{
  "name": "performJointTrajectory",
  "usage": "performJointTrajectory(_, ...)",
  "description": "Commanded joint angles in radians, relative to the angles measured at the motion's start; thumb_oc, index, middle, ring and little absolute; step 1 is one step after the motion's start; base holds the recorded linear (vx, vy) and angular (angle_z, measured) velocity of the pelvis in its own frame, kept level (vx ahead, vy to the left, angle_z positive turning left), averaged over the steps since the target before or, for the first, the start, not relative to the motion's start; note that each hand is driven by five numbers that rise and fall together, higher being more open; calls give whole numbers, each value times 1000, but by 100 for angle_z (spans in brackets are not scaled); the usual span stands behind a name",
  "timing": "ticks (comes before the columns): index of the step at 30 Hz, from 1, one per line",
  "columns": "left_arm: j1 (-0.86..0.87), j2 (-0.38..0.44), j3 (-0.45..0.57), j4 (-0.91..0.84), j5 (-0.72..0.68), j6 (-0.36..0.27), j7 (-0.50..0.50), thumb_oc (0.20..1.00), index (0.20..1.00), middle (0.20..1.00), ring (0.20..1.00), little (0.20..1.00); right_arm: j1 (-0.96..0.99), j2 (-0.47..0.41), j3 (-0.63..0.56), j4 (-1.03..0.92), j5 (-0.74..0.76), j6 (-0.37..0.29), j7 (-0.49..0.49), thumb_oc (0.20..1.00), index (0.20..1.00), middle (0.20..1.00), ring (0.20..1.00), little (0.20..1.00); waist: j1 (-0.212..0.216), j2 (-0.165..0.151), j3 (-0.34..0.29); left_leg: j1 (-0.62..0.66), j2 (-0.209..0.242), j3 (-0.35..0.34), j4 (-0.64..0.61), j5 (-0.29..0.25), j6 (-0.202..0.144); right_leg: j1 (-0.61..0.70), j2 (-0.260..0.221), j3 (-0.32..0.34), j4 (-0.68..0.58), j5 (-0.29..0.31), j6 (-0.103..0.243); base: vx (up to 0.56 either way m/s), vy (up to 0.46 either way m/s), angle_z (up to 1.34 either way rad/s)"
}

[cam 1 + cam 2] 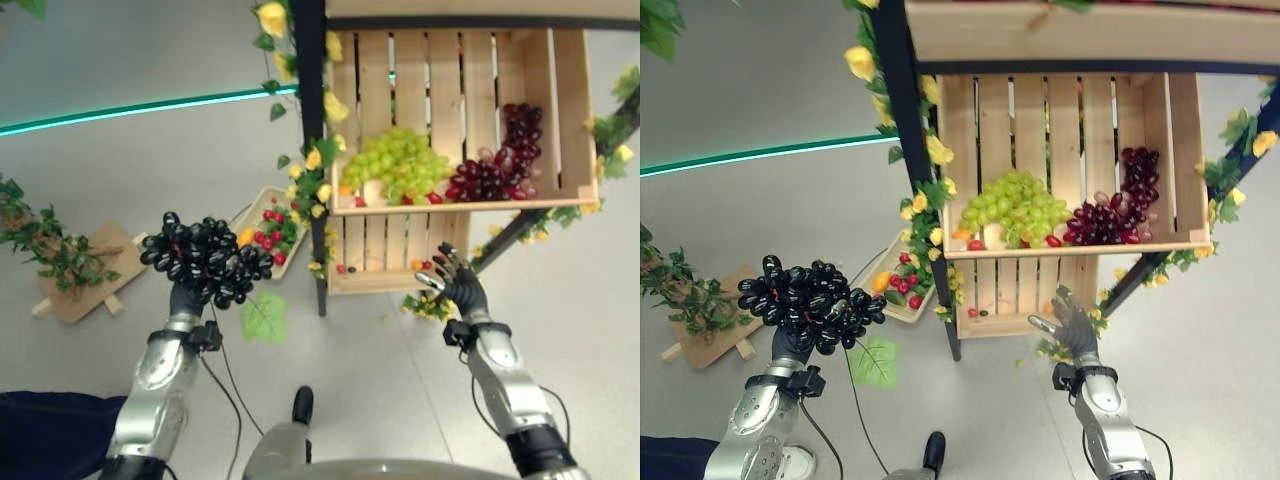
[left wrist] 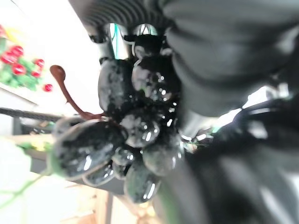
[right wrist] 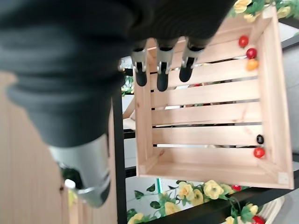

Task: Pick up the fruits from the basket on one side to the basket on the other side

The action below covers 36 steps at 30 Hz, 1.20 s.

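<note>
The left arm is raised on the robot's left, its left hand (image 1: 186, 296) closed around a bunch of black grapes (image 1: 208, 260) held above the wrist. The right arm reaches forward, its right hand (image 1: 460, 283) empty with fingers (image 3: 161, 65) extended and relaxed.

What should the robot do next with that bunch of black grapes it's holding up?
Probably carry it right, toward the lower wooden crate. The left hand grips the black grapes in the air, away from the shelves, and that crate holds just a few small fruits, while the right hand waits open before it.
</note>
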Motion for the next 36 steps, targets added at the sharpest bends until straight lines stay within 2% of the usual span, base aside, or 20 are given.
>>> performJointTrajectory(1, -34, 19, 27, -145, 19, -80, -15, 200, 200, 200, 200, 200, -71, -26, -16, 44, -12, -35, -9, 1000, 1000, 1000, 1000, 1000, -10, 1, -10, 59, 55, 24, 16, -159, -57, -62, 21, -55, -293, 87, 16, 127, 5, -32)
performJointTrajectory(3, -30, 20, 41, -149, 23, -70, -27, 200, 200, 200, 200, 200, -43, -27, -17, 45, -18, -29, 5, 1000, 1000, 1000, 1000, 1000, -9, -9, -14, 58, 43, 32, 34, -170, -61, -19, 10, -101, -381, 85, 21, 100, -22, -31)
performJointTrajectory(6, -11, 19, 44, -198, 21, -69, -59, 200, 200, 200, 200, 200, -55, -33, -17, 80, -22, -25, 3, 1000, 1000, 1000, 1000, 1000, -6, -17, -39, 71, 56, 51, 37, -178, -70, 38, 37, -107, -467, 92, 18, 112, -31, 20)
performJointTrajectory(12, 10, 37, 42, -252, -30, -42, -99, 200, 200, 200, 200, 200, -35, -45, -20, 96, 8, -8, 20, 1000, 1000, 1000, 1000, 1000, -11, -20, -66, 95, 69, 68, 38, -187, -82, 95, 48, -103, -512, 82, 1, 95, -59, -15)
performJointTrajectory(19, -12, 69, 23, -307, -114, -19, -137, 200, 200, 200, 200, 200, -31, -63, -17, 131, 24, 7, 36, 1000, 1000, 1000, 1000, 1000, -26, -11, -74, 91, 75, 76, 109, -223, -94, 136, 59, -87, -530, 51, -13, 37, -66, -11)
performJointTrajectory(23, -71, 60, -11, -308, -172, -10, -135, 200, 200, 200, 200, 200, -33, -68, -10, 152, 26, 13, 45, 1000, 1000, 1000, 1000, 1000, -42, -2, -79, 88, 74, 85, 138, -238, -98, 151, 62, -83, -530, 34, -21, 32, -60, 2)
performJointTrajectory(30, -272, 68, -86, -261, -227, -27, -95, 200, 200, 200, 200, 200, -28, -74, 18, 180, 18, 26, 58, 1000, 1000, 1000, 1000, 1000, -84, 22, -82, 96, 78, 105, 164, -251, -105, 172, 65, -76, -538, 21, -30, 22, -42, -3)
performJointTrajectory(36, -507, 97, -186, -76, -277, -37, -28, 200, 200, 200, 200, 200, -22, -88, 51, 185, 6, 43, 75, 1000, 1000, 1000, 1000, 1000, -138, 52, -86, 102, 85, 130, 179, -260, -108, 172, 71, -66, -546, 19, -33, 31, -19, -9)
